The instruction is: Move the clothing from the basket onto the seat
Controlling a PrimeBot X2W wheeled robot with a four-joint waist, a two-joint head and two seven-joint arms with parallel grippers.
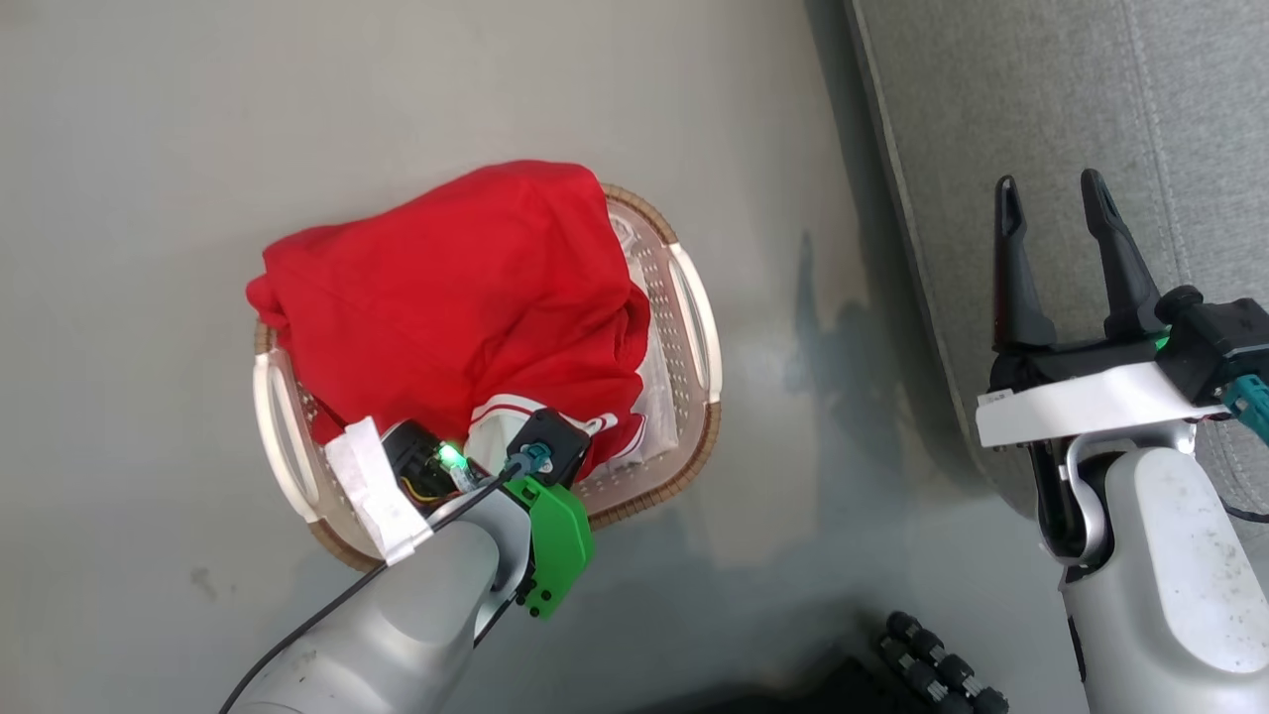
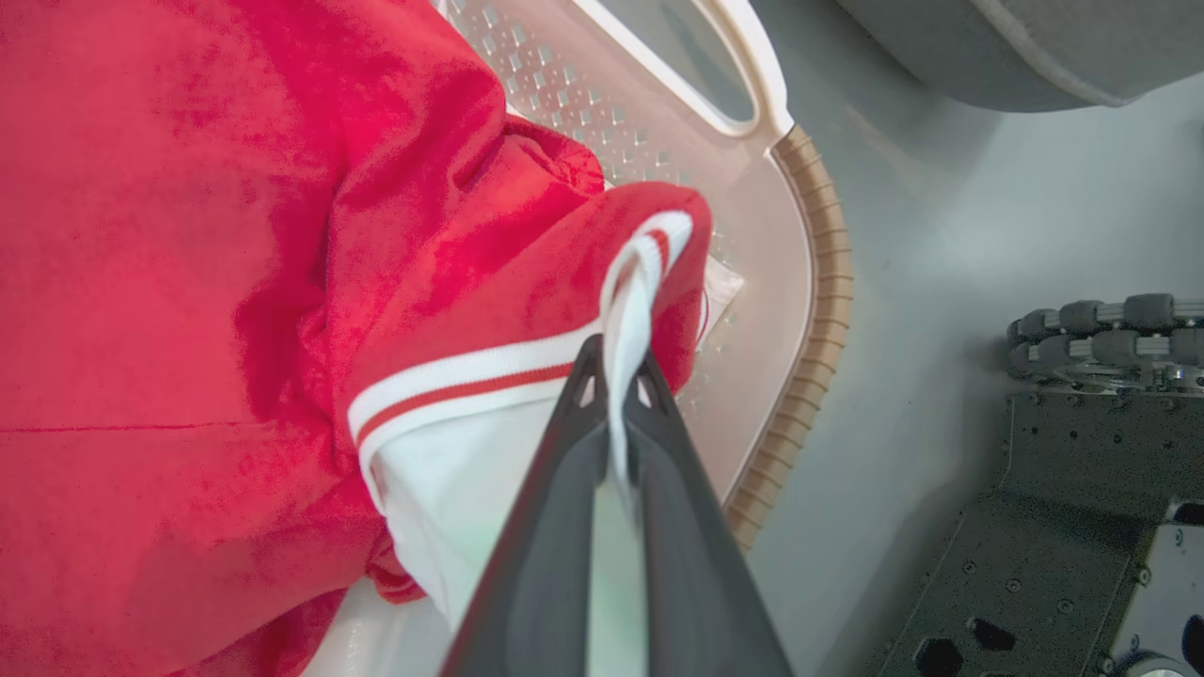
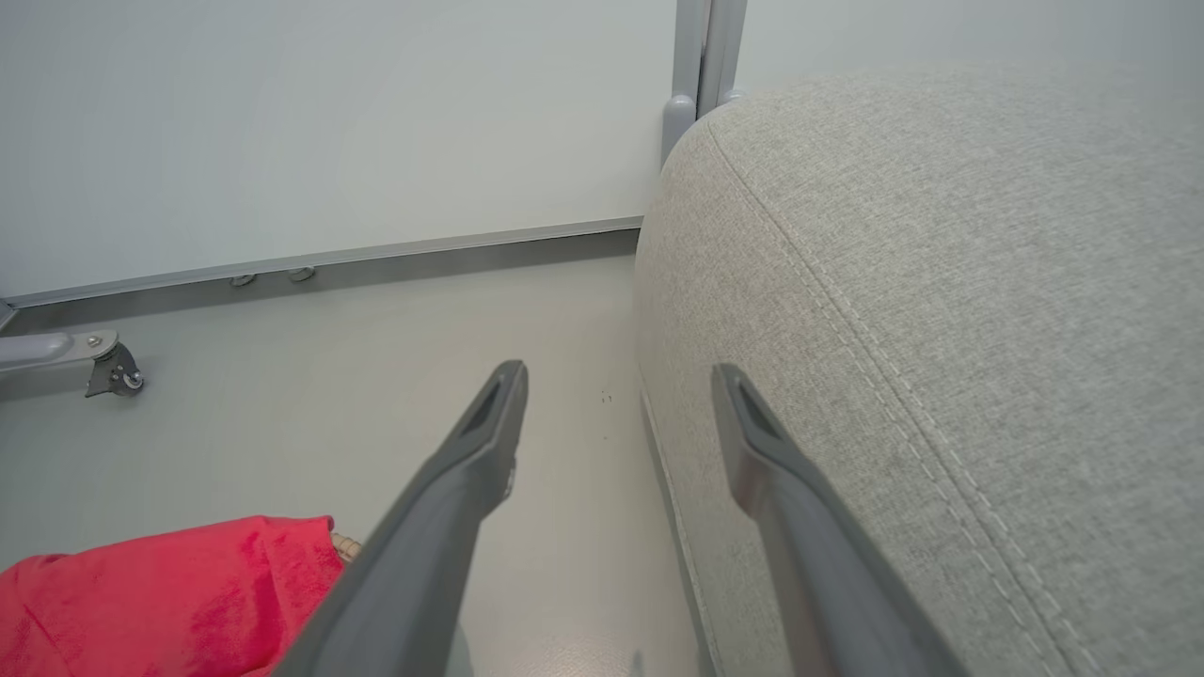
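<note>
- Step in hand, as I judge it: the pick-up. The left end effector point(image 2: 616, 369) has its hold on the clothing point(image 1: 466, 288), and the lift is not yet made
- Left end effector is clenched on a fold of white cloth beside the garment's striped trim point(image 2: 470, 381); the fold runs up between the two dark fingers point(image 2: 555, 489), jaws nearly together
- Clothing lies heaped in the basket point(image 1: 691, 297), mounded above the brown rim and spilling over it at the basket's far left; the pinched corner sits at the basket's near end, inside the rim
- Basket stands on the floor point(image 1: 149, 119); the seat point(image 1: 1041, 89) is to the right of the basket, with a strip of bare floor between them
- Right end effector point(image 1: 1049, 188) is released, fingers spread wide, grasping nothing; it hangs to the right of the basket by the seat's edge, well apart from the clothing
- Next move, in my judgement: raise the left arm until the whole garment is out of the basket, then carry it rightward from the basket to above the seat before letting go
- Caution, a guess only: the hold is on one corner, so the bulk will hang and trail, and it may drag on the basket's rim or shift the basket
- A pale sheet shows under the garment at the basket's right side; I cannot tell what it is
</note>
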